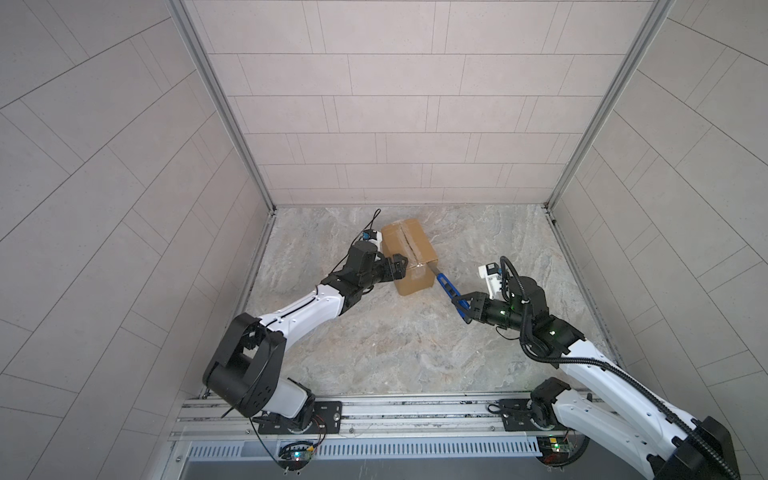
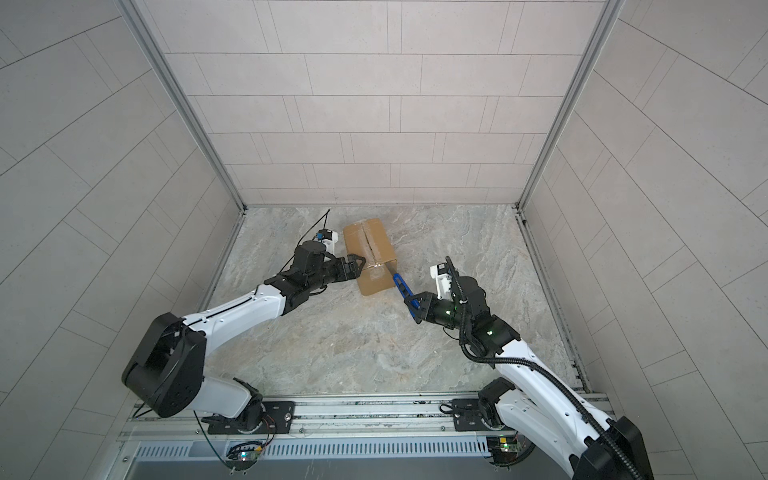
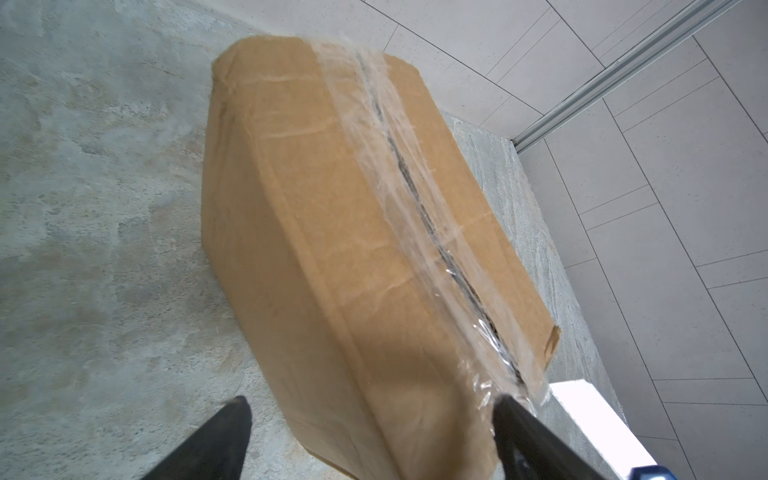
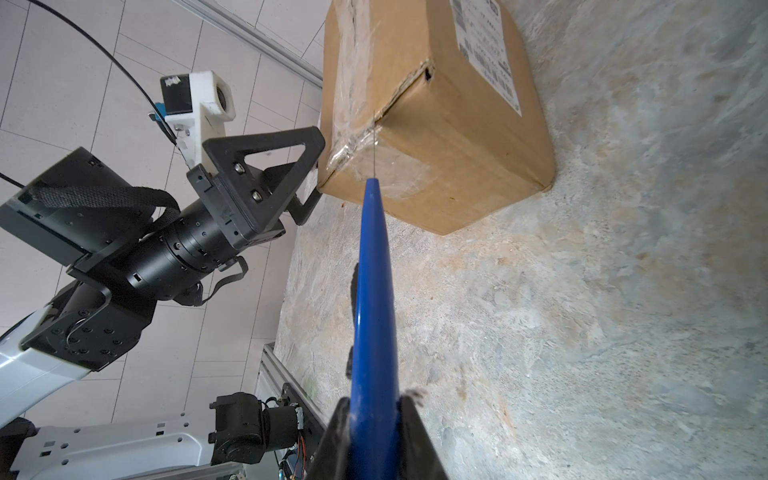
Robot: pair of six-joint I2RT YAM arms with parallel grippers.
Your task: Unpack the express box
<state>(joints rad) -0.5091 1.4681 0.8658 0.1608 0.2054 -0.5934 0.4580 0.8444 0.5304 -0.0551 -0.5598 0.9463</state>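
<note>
Slitting tape (image 3: 386,158), seemingly: express box (image 1: 409,249) sits rear-centre on table (image 1: 415,353), flaps shut. Right gripper (image 1: 462,308) clamps blue-handled knife (image 1: 445,286), blade at seam end. Left gripper (image 1: 397,270) gapes empty at box corner. Opening, emptying remain.

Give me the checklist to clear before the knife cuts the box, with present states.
1. Grip: right gripper shut on knife: ok.
2. Aim: blade on the taped end seam of the box: ok.
3. Brace: left gripper clamping box: not ok; its jaws stand open around a corner.
4. Clearance: left fingers away from blade: probably not ok; one sits close beside it.
5. Progress: top tape slit through: cannot tell.
6. Support: box flat on table: ok.
</note>
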